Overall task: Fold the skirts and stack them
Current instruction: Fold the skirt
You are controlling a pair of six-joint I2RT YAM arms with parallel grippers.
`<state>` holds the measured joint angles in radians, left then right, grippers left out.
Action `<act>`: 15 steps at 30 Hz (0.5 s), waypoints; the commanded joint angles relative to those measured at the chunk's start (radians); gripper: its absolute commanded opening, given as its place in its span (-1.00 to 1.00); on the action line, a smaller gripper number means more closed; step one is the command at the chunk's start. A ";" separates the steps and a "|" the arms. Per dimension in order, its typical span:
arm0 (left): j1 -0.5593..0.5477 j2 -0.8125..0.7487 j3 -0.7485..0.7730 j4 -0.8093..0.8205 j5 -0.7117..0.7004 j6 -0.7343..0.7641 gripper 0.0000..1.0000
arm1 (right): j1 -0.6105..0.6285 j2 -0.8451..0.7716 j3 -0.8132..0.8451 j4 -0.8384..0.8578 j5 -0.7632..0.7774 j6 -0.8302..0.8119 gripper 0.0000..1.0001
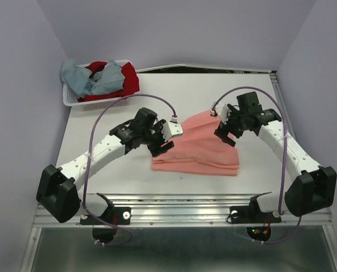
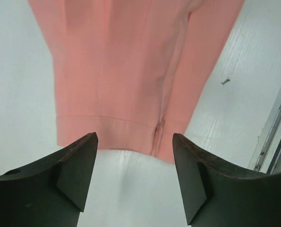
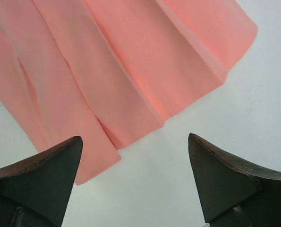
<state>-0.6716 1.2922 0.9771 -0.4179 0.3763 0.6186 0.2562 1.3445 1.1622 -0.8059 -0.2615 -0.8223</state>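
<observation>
Now the left gripper (image 1: 162,141) and right gripper (image 1: 227,133) are being held open, empty; lying on the table, the maybe-folded pink skirt (image 1: 205,150) is not being dragged.

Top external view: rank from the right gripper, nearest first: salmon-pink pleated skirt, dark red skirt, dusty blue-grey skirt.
1. Salmon-pink pleated skirt, at the right gripper.
2. Dark red skirt, white mesh basket's right side.
3. Dusty blue-grey skirt, basket's left side.

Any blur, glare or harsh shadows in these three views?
Top view: sharp, even light, only soft shadows on the table. Left wrist: skirt clear, near fingers dark and soft-edged. Right wrist: same, table washed out bright.
</observation>
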 commanded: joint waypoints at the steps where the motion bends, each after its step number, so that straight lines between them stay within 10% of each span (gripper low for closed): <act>1: 0.027 0.099 0.110 0.040 -0.049 -0.075 0.33 | 0.011 0.041 -0.005 -0.128 -0.104 0.002 0.91; 15: 0.076 0.463 0.134 0.154 -0.217 -0.264 -0.26 | 0.101 0.317 -0.193 0.272 0.290 0.072 0.18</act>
<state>-0.6018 1.7676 1.1526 -0.2920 0.1898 0.4110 0.3595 1.6051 0.9295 -0.6979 -0.1272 -0.7696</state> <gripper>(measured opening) 0.390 0.598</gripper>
